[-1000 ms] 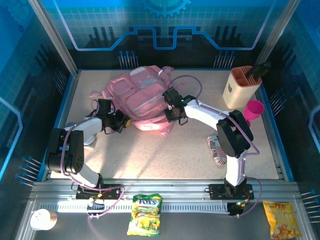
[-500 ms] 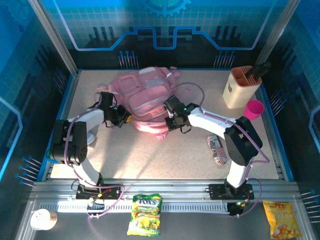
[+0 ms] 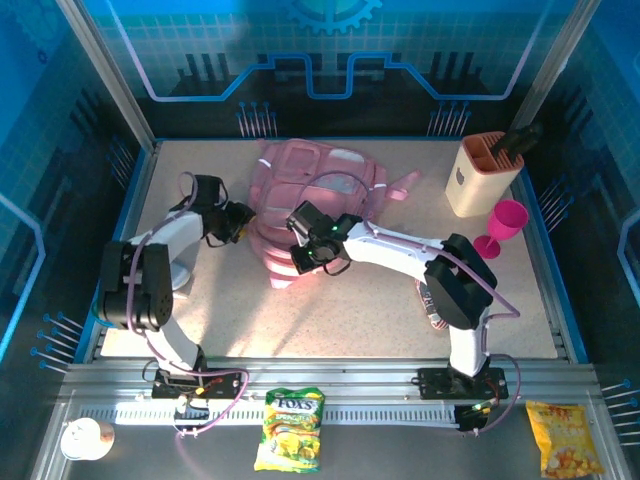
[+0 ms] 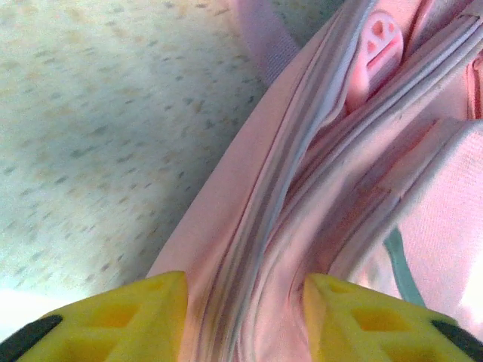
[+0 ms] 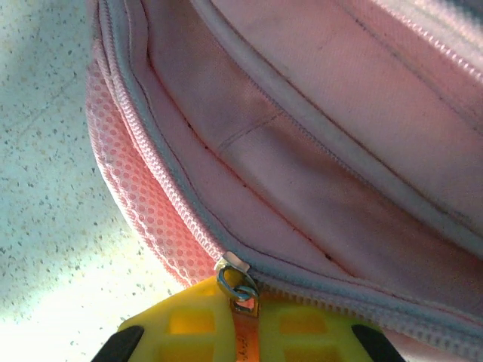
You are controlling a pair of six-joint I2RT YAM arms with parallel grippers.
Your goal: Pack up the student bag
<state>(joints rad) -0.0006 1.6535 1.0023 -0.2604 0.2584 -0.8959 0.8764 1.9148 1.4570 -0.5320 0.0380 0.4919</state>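
Surface (image 3: 380, 330): the bag (image 3: 320, 185) lies flat at centre back, its near edge toward the arms and a strap trailing right. Holder (image 3: 484, 172) and goblet (image 3: 505, 222) stand well apart from it on the right.

Step in hand, as a judgement: running the main zip so the bag can take things.

Left claw (image 3: 240, 222) is at the bag's left edge. Its fingers are apart, straddling a fold of the zip seam, with no visible pinch on it. Right claw (image 3: 308, 255) is at the near edge, clamped together on the puller (image 5: 235, 283), with the orange tab running down between the fingers.

Doing it well:
- Brace first. The bag is soft and lies loose on the surface, so a one-sided pull likely drags the whole bag. The left claw should close on that seam fold before the right one hauls.
- Pull along the zip (image 5: 151, 158), not outward from it. The track curves round the bag's corner, so the wrist must turn with the curve.
- Stay low, close to the fabric. Lifting the puller tilts the slider and it may jam.
- Go slowly at the bend. The mesh panel (image 5: 128, 200) sits right beside the teeth and could snag.
- The grip on the puller is small and could slip, so steady tension beats a jerk.

Which side of the slider is already open cannot be told from the right wrist view.
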